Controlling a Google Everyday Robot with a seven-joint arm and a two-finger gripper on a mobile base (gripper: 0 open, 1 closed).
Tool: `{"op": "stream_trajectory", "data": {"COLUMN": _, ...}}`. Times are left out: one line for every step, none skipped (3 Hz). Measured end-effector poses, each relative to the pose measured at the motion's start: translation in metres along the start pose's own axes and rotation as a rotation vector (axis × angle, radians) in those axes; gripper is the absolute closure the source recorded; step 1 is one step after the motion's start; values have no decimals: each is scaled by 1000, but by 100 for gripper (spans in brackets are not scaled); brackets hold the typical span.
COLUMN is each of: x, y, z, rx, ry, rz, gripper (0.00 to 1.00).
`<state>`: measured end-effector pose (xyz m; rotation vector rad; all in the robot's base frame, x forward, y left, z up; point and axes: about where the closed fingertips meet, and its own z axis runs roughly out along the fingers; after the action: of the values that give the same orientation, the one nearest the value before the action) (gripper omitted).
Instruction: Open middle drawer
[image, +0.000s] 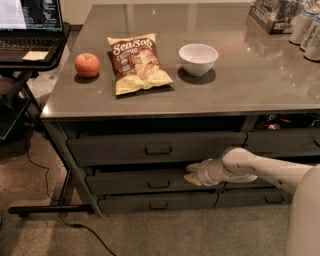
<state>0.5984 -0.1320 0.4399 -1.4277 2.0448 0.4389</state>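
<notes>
Camera view: looks down on a grey table (260, 80) from its front, with three wide drawers stacked under the left part of the top.

- Middle drawer (125, 183): low, flat, dark grey front at about 6 o'clock in the frame. It sits between the taller top drawer (115, 149) at its 12 o'clock and the slim bottom drawer (190, 202) at its 6 o'clock. A dark gap runs along its upper edge. Whether it is pulled out at all: cannot tell.
- Handle (159, 184): small dark loop at the centre of the middle drawer's front.
- End effector (192, 173): at the 3 o'clock side of that handle, close to it, against the upper right part of the middle drawer's front. Grip state: cannot tell; contact with the handle also not resolved.
- Arm (270, 171): pale and tubular, enters from 4 o'clock and reaches left towards the drawer front.
- On the table: red apple (87, 65) at 10 o'clock; chip bag (136, 62) lying flat at the apple's 3 o'clock; white bowl (198, 58) at the bag's 3 o'clock, standing apart from it. Cans (306, 29) are at the far right corner, 2 o'clock.
- Laptop (30, 22): open, on a separate stand at 10 o'clock, left of the table.
- Floor (45, 235): a dark cable (86, 231) trails across it at 7 o'clock.
</notes>
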Motion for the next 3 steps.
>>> {"op": "stream_trajectory", "data": {"x": 0, "y": 0, "z": 1, "rx": 4, "ry": -1, "rz": 4, "gripper": 100}}
{"op": "stream_trajectory", "data": {"x": -1, "y": -1, "z": 0, "rx": 4, "ry": -2, "rz": 4, "gripper": 100}}
{"op": "stream_trajectory", "data": {"x": -1, "y": 0, "z": 1, "rx": 6, "ry": -4, "rz": 8, "gripper": 100}}
